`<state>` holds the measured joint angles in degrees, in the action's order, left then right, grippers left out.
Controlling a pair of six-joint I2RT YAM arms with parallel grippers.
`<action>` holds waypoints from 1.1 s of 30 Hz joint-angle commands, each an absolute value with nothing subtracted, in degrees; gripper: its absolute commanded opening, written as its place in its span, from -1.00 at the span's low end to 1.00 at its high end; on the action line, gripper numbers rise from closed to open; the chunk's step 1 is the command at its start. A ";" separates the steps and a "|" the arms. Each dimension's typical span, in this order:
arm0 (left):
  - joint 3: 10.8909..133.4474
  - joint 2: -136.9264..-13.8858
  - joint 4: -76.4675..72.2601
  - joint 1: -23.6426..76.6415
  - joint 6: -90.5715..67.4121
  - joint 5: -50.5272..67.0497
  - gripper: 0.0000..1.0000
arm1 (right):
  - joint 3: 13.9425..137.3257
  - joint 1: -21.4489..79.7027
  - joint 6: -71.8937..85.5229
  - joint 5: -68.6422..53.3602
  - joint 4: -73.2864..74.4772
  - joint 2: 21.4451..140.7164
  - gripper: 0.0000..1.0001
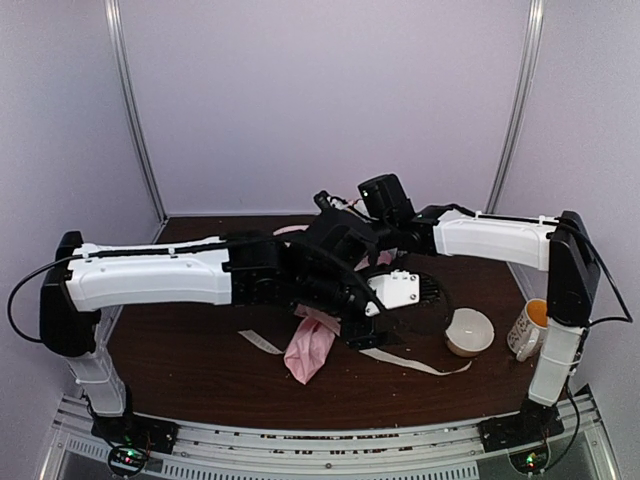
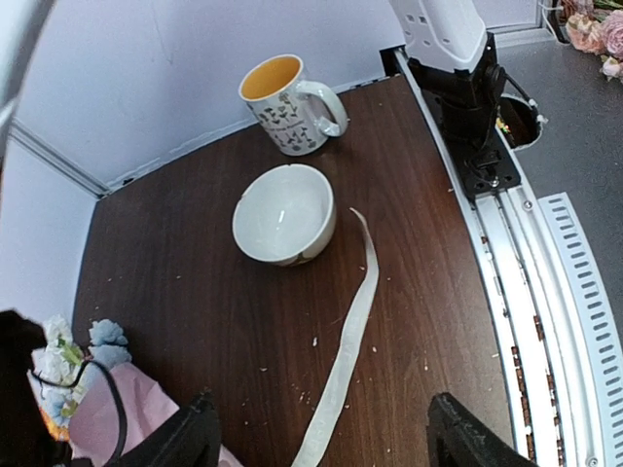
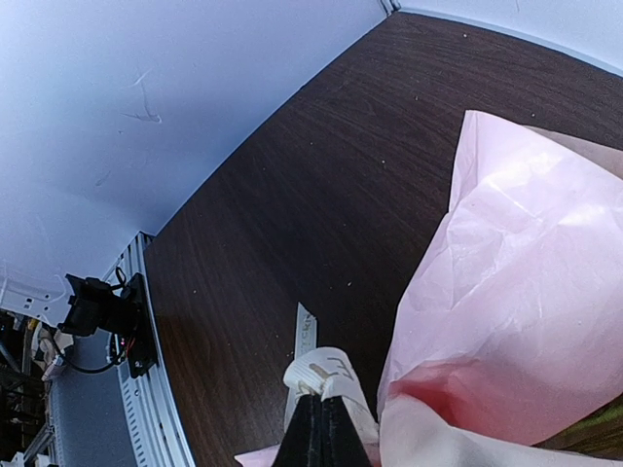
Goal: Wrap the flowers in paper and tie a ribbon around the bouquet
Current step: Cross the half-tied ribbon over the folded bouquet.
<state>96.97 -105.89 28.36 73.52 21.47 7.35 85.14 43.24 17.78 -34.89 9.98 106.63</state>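
The left claw (image 2: 326, 443) stands spread; the ribbon (image 2: 356, 309) runs lengthwise from between its tips toward one o'clock. The right claw (image 3: 313, 433), pressed together, pinches the ribbon.

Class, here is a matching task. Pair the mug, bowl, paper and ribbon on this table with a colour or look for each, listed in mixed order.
1. mug
2. bowl
3. paper
4. ribbon

A. light pink, wrinkled
B. orange inside
C. long cream strip
D. plain white, next to the mug

Pairs: 1-B, 2-D, 3-A, 4-C
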 commanded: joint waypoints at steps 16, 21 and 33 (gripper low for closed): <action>39.24 -72.18 -22.09 50.92 -3.90 -0.38 0.42 | 79.66 45.37 22.25 -35.56 5.18 100.54 -1.00; 40.26 -78.10 -27.62 48.75 -3.81 3.82 0.51 | 77.86 45.57 23.53 -36.98 2.28 99.44 -1.00; 49.28 -88.96 -27.45 47.29 -3.20 15.17 0.08 | 78.35 45.79 22.67 -38.91 2.12 99.91 -1.00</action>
<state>47.18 -87.42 -23.59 47.46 -3.11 10.70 78.04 45.58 22.90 -37.67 3.44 101.47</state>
